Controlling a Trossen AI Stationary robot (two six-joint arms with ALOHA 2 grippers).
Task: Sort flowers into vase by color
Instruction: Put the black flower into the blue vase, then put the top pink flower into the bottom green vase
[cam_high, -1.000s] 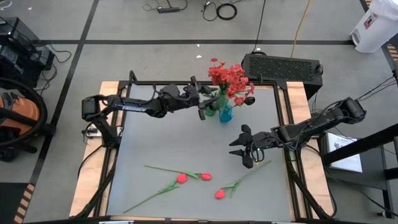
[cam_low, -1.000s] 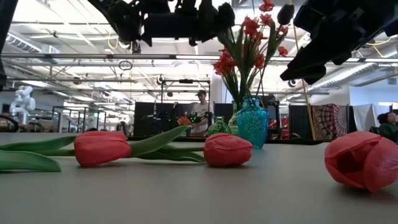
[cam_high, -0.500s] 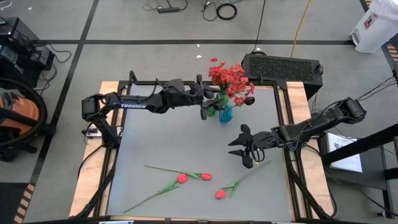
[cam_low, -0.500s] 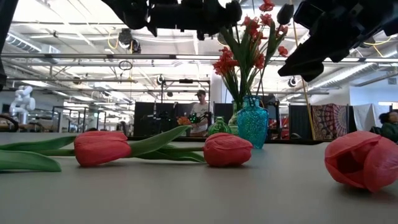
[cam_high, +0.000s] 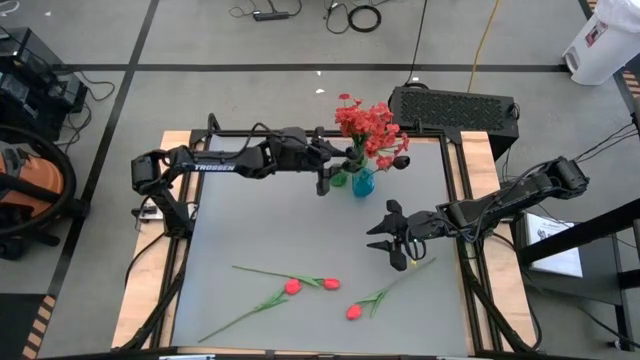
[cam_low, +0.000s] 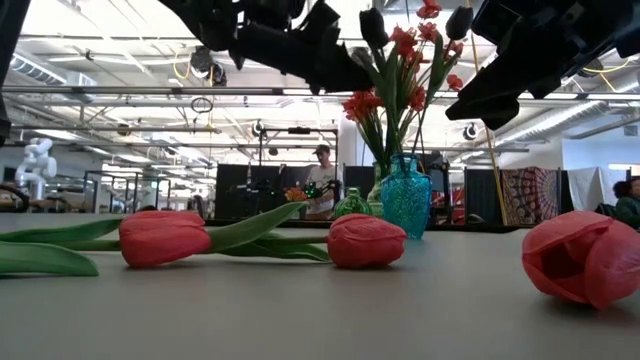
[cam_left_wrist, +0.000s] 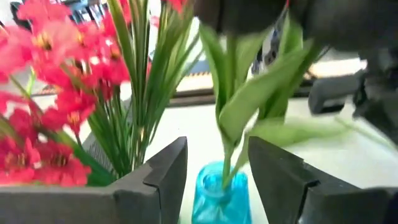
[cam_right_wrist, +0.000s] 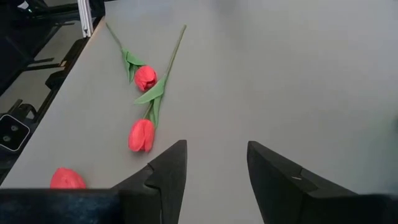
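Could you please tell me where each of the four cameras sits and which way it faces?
High view: above the table, looking straight down; both arms show, left pincer by the vases, right pincer over bare tabletop.
Low view: at tabletop height, looking level across three tulips toward the room; arms enter from above.
Left wrist view: on the left arm, facing the blue vase between its open fingers.
Right wrist view: on the right arm, looking down at the tulips past its fingers.
Shared: tulips, vases.
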